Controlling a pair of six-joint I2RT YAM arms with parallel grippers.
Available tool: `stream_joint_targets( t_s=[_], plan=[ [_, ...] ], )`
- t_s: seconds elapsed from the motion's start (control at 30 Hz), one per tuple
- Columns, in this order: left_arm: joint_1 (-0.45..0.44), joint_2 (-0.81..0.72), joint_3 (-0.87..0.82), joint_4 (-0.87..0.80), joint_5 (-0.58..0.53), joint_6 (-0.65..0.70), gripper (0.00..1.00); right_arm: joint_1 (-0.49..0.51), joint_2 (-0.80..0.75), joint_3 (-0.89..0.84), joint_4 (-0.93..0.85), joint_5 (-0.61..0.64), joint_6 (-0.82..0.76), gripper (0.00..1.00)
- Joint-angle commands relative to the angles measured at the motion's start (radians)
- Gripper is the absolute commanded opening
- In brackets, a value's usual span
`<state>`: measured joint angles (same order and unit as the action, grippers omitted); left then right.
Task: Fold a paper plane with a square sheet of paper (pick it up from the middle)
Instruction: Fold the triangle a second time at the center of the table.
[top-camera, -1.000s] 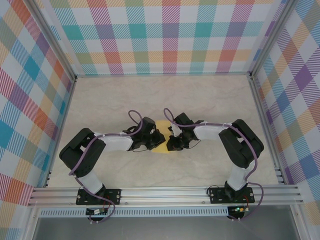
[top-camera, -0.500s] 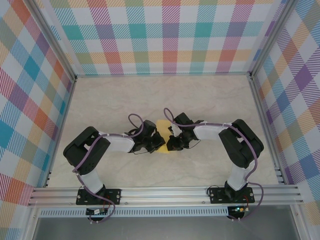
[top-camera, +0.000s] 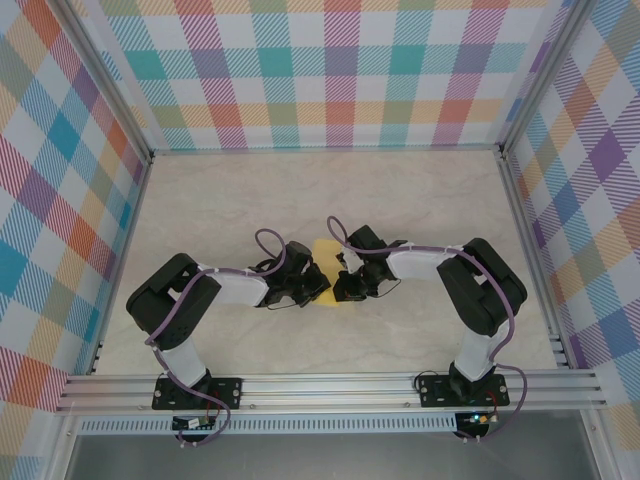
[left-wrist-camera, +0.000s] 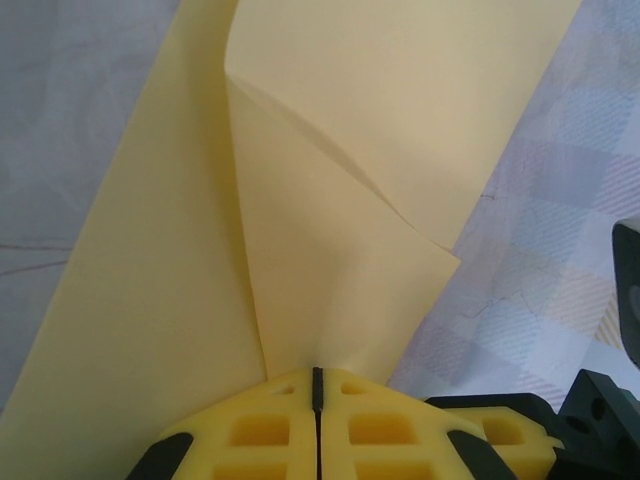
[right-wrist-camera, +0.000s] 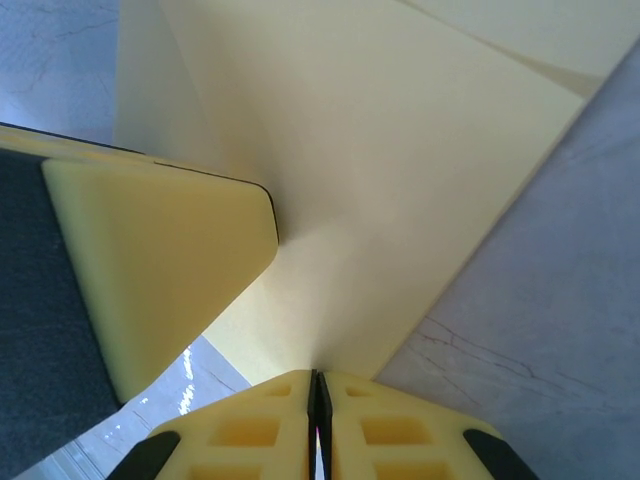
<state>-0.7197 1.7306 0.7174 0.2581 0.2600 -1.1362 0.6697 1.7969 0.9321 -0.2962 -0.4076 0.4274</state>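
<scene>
Your left gripper (left-wrist-camera: 317, 380) had nipped tighter than a second ago, clamped on the square sheet of paper (left-wrist-camera: 335, 260), your right gripper (right-wrist-camera: 316, 382) clamped on it too, sheet between them at the middle of the table (top-camera: 430, 200).

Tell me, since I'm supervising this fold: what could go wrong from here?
Both the left pincer and right pincer are shut on the yellow sheet; pulling apart could tear it. Near the left pincer the sheet shows a slanted crease, so the fold may set crooked. In the top view the pincers sit close and might collide.
</scene>
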Motion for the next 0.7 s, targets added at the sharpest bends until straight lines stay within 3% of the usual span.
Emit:
stream_joint_targets(
  t_s=[0.0,0.4,0.67],
  plan=[
    [0.024,0.001,-0.022,-0.09,-0.077,0.045,0.07,0.023,0.066,-0.03,-0.085,0.142,-0.037,0.1],
    [0.144,0.02,0.015,-0.082,-0.014,0.159,0.07,0.075,0.148,-0.021,-0.173,0.273,-0.072,0.1],
    [0.204,0.058,0.068,-0.107,0.01,0.221,0.07,0.087,0.163,-0.018,-0.186,0.292,-0.071,0.1]
  ],
)
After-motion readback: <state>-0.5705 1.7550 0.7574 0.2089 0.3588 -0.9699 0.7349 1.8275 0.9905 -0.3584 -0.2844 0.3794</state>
